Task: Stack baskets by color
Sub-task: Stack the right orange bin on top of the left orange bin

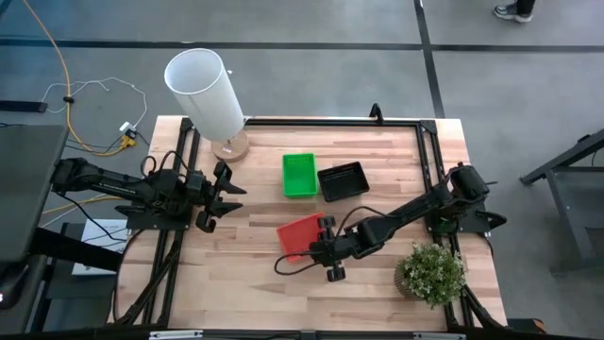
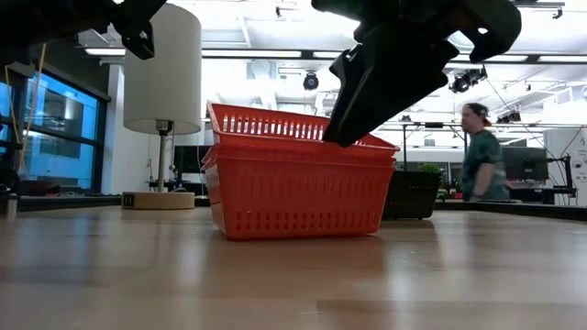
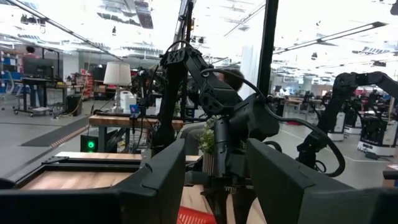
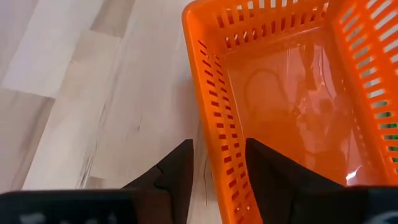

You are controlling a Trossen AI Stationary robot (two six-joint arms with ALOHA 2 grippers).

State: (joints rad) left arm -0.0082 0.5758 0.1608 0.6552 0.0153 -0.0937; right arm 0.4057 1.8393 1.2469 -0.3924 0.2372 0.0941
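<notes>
Red baskets stand nested in a stack on the table, near the middle and toward the near edge. The top one sits tilted in those under it. A green basket and a black basket rest side by side farther back. My right gripper slants down at the red stack's right side. It is open, with one finger outside the top basket's wall and one inside, a narrow gap on each side. My left gripper waits open above the table's left side.
A tall white cylinder on a round wooden base stands at the far left corner. A small potted plant stands at the near right, close beside my right arm. Bare wood lies left of the red stack and along the near edge. A person stands beyond the table.
</notes>
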